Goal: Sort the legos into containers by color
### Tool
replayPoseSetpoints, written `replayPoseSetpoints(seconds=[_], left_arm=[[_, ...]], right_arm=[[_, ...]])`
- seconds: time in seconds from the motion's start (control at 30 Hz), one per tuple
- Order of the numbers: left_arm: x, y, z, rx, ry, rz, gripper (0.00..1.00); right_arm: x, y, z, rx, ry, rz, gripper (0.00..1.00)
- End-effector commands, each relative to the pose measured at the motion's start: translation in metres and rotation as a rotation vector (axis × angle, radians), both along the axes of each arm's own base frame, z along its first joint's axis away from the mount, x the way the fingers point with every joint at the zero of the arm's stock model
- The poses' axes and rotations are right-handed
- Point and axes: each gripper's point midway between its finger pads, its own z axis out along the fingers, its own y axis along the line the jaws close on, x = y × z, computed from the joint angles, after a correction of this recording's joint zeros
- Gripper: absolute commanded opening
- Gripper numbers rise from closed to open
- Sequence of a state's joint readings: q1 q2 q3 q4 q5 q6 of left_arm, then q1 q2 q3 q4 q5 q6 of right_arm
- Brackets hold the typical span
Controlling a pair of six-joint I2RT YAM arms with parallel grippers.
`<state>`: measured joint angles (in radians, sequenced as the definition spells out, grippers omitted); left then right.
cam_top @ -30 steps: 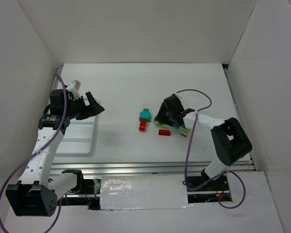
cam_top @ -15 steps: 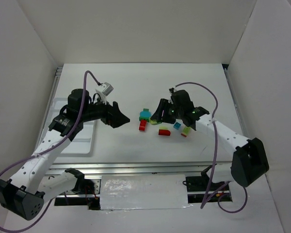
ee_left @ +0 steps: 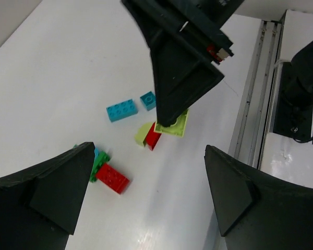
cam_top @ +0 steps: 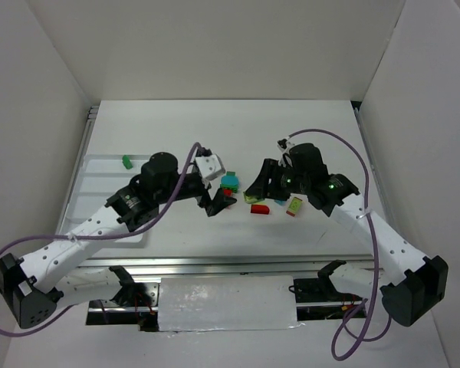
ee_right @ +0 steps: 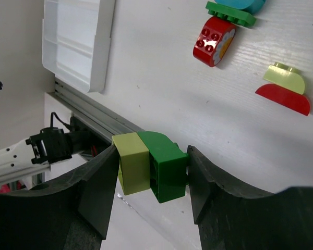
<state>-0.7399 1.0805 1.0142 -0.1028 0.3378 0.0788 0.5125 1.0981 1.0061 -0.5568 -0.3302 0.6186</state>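
**A:** Top view: what is listed?

**B:** White ridged tray (cam_top: 111, 211) at left, with one green brick (cam_top: 126, 161) in its far compartment. No others are seen inside. A loose cluster lies mid-desk (cam_top: 176, 130): teal piece (cam_top: 230, 182), red brick (cam_top: 261, 208), lime brick (cam_top: 294, 205). By my judgement, sorting has barely begun. The left tool (cam_top: 215, 203) and right tool (cam_top: 257, 188) flank the cluster.

**A:** Left wrist?

**B:** Left tool spread wide and empty. Beyond it are two teal blocks (ee_left: 121, 110), plus red and lime pieces. All are glossy and studded, on a smooth white surface.

**A:** Right wrist?

**B:** Right tool pinching a joined pair (ee_right: 151, 166), a lime cube stuck to a green arch. Beyond lie a rounded red piece (ee_right: 214, 41) and a lime dome (ee_right: 284, 75) on a red half-disc. It is all hard plastic. The pair likely needs splitting before binning.
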Motion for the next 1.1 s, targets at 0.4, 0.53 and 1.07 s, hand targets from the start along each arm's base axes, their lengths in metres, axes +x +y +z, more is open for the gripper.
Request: replayPoseSetpoints(seconds=[0.4,0.53,1.07], left_arm=[[-0.001,-0.078,0.019,0.049,-0.215,-0.125,0.94],[-0.004,-0.079,0.007,0.088,-0.171,-0.146,0.94],[-0.009,-0.085,-0.016,0.122,-0.098,-0.180,0.72]], right_arm=[[-0.024,-0.010,0.038,0.044,-0.084,0.027,0.13],[-0.023,-0.014,0.039,0.034,-0.095,0.005,0.13],[-0.022,-0.009,0.044,0.056,-0.102,0.024,0.14]])
